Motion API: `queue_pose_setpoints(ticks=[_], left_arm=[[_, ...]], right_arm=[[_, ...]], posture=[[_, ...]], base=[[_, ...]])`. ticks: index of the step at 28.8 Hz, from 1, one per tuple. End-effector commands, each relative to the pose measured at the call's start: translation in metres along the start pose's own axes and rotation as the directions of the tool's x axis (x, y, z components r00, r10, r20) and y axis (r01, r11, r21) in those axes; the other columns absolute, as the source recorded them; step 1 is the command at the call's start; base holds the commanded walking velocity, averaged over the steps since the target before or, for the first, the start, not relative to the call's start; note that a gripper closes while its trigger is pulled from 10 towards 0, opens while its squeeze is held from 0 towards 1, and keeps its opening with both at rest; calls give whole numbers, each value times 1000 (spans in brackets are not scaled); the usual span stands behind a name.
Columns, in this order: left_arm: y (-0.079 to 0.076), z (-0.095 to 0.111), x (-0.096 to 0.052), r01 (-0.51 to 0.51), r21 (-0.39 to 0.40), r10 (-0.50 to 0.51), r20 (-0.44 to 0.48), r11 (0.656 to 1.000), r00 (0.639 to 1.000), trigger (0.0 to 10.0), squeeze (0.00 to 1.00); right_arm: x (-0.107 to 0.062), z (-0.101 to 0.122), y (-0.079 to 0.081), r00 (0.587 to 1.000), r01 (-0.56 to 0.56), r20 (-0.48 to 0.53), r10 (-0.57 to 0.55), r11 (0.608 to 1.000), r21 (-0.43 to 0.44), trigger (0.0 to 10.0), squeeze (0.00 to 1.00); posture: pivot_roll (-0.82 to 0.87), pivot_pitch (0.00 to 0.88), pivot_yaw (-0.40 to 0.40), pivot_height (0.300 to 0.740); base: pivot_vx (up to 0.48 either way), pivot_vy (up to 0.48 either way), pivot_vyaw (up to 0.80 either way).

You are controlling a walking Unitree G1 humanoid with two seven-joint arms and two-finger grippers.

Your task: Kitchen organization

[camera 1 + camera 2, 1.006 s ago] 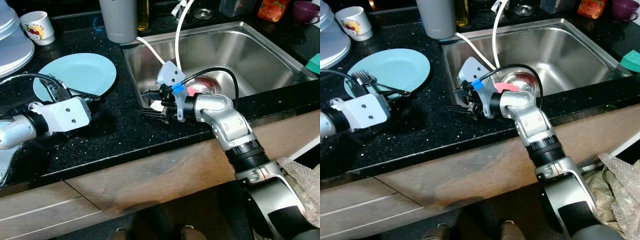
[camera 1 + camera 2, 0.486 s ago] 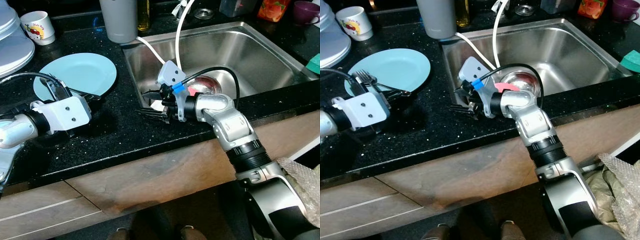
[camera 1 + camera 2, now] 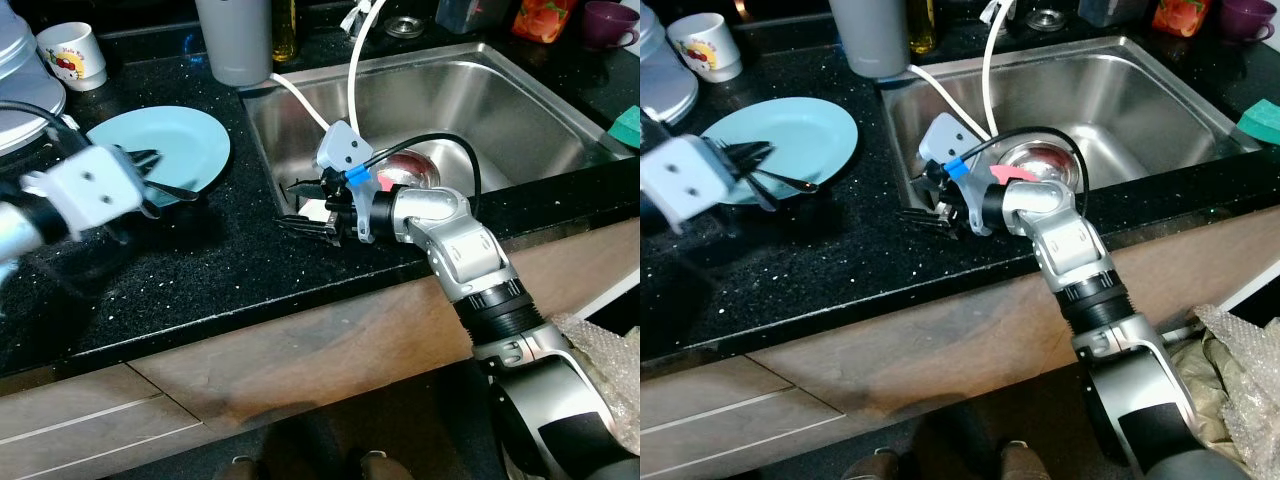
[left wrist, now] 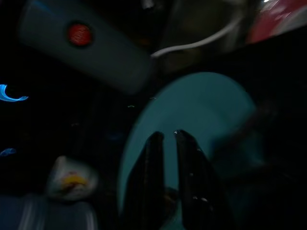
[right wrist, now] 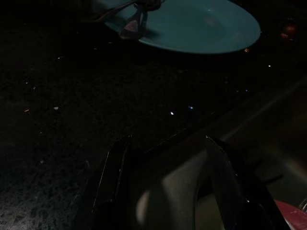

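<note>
Black speckled stone covered the desk (image 3: 220,270), with a steel sink (image 3: 520,110) set into it on the robot's right. On the left lay a pale blue plate (image 3: 190,140) carrying cutlery (image 3: 780,180) across its near edge, a white mug (image 3: 75,52) behind it, and a grey tumbler (image 3: 235,40) near the sink's back corner. The left pincer (image 4: 165,143) was blurred in the head views but hovered just over the plate, its fingers close together with a narrow gap and gripping nothing that I could make out. The right pincer (image 3: 300,205) sat at the sink's left rim, its fingers spread wide apart and empty. Tidying the cutlery looked like the step in hand; to my eye it would go best if the left arm steadied first, then came down squarely over one handle and pinched it clear of the plate's rim, without dragging the plate.
</note>
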State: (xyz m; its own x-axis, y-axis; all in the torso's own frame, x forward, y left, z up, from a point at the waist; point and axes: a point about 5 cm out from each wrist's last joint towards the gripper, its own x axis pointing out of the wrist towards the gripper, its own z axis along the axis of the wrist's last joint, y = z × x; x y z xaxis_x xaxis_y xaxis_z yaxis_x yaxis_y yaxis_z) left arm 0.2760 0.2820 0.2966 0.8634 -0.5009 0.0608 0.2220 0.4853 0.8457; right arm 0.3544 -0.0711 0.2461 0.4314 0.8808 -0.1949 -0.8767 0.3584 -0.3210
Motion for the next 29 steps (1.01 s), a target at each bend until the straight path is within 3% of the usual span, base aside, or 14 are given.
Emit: queue_pose_setpoints(ticks=[1,2,5,16,21,25,26,27,28,29], left_arm=[[-4,1,-7,84,-31,-83,12,996,996,10000,1000],[-10,1,-12,155,-42,-154,15,987,988,10000,1000],[-20,2,-14,238,-82,-238,17,968,971,10000,1000],[-31,6,-12,324,-111,-322,38,940,946,10000,1000],[-37,5,-5,335,-66,-333,33,940,942,10000,1000],[-38,3,2,305,15,-305,9,952,952,10000,1000],[-36,2,7,273,59,-274,8,960,962,10000,706],[-35,2,9,262,67,-263,10,963,965,10000,706],[-36,2,11,259,76,-261,9,963,965,10000,67],[-36,2,13,258,83,-260,8,962,966,10000,67]], right_arm=[[3,0,4,1000,-18,-1,18,1000,1,10000,0],[5,0,5,1000,-20,1,20,1000,3,10000,0],[5,1,4,1000,-20,3,20,1000,6,10000,0],[4,0,3,1000,-18,-2,18,1000,7,10000,0],[4,0,3,1000,-15,-3,15,1000,5,10000,0],[4,0,3,1000,-14,-4,14,1000,4,10000,0],[5,0,3,1000,-14,-3,14,1000,2,10000,0],[5,0,3,1000,-14,-4,14,1000,1,10000,0],[5,0,4,1000,-14,-4,14,1000,1,10000,0],[5,0,4,1000,-13,-5,13,1000,1,10000,0]], posture=[[67,164,10,740],[67,165,9,740],[68,166,8,740],[64,164,9,740],[65,164,11,740],[63,163,9,740],[63,163,9,740],[63,163,9,740],[62,160,10,740],[62,160,10,740]], base=[[0,0,0],[0,0,0],[0,0,0],[0,0,0],[0,0,0],[0,0,0],[0,0,0],[0,0,0],[0,0,0],[0,0,0]])
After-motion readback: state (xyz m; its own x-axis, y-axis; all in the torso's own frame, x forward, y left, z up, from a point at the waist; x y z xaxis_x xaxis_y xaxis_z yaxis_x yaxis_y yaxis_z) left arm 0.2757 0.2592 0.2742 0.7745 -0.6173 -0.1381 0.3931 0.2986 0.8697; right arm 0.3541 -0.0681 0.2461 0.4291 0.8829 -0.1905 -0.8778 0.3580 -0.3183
